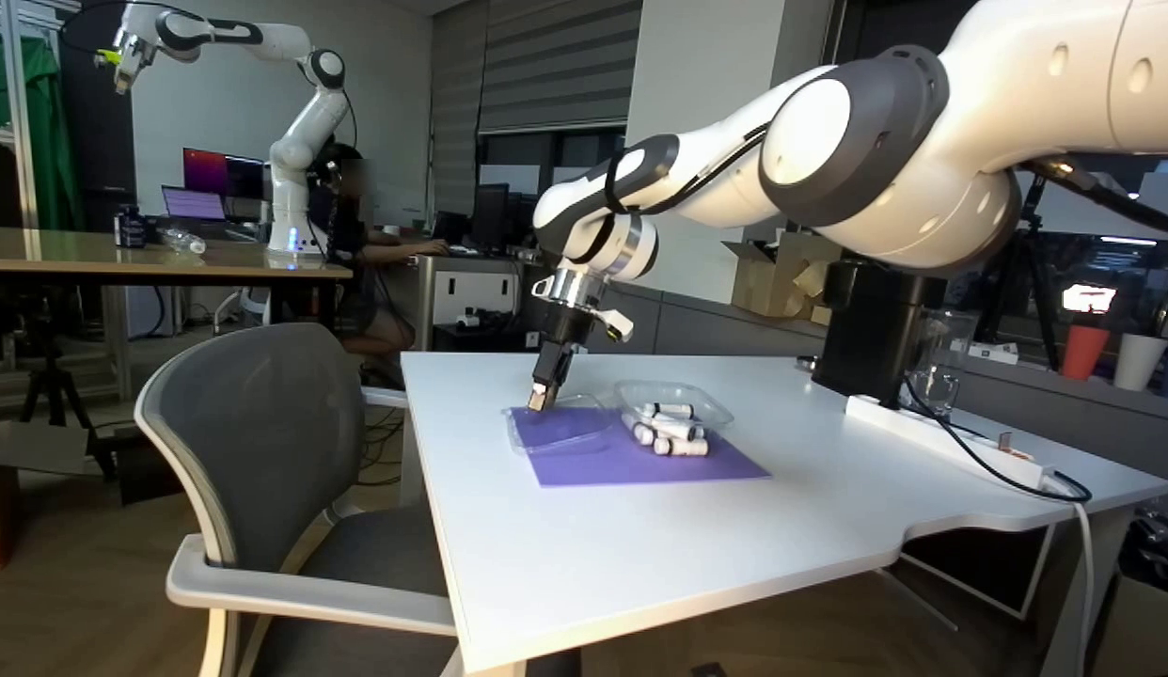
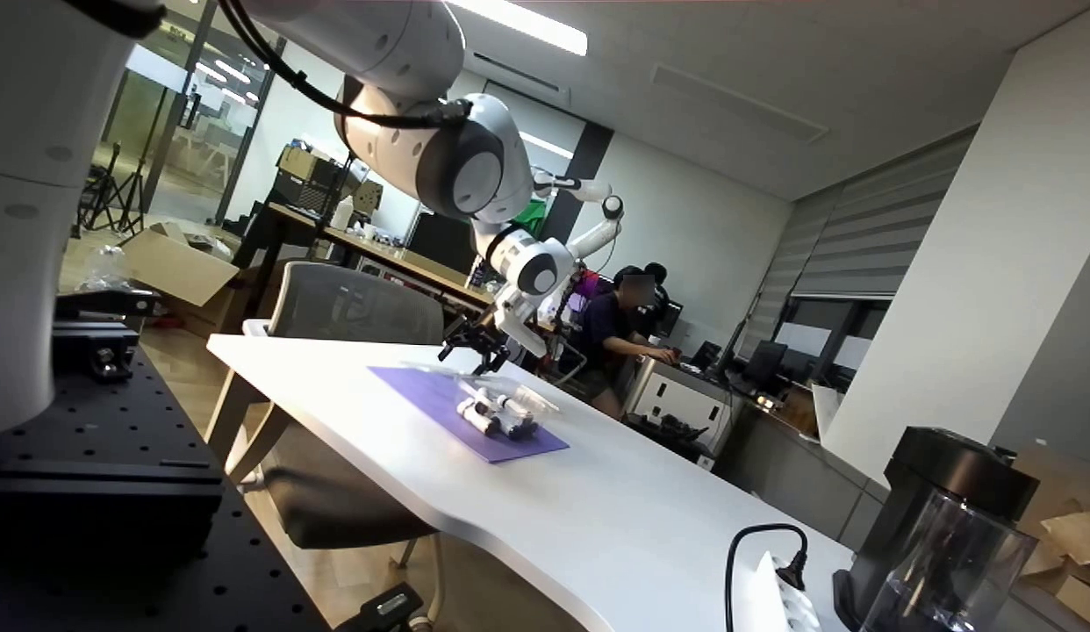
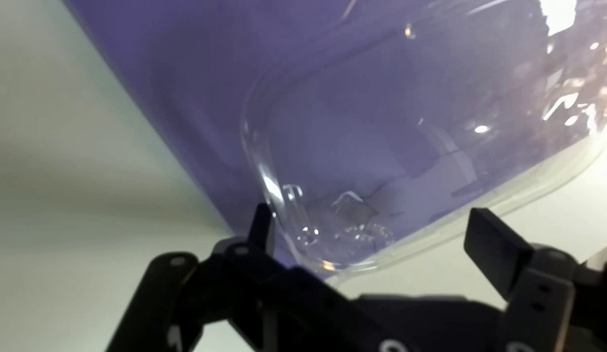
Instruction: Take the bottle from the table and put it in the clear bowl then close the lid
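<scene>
The spread tool (image 3: 370,215) is at the clear lid (image 3: 372,137), perhaps touching

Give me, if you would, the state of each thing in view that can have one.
Gripper: open
Clear bowl: uncovered
Clear lid: open, not covering the bowl
White bottles: lying on their sides
Purple sheet: lying flat
Laptop: open and lit
Reddish monitor: lit
Cardboard box: flap open
Black plug: plugged into the white power strip
Background robot arm: raised
</scene>
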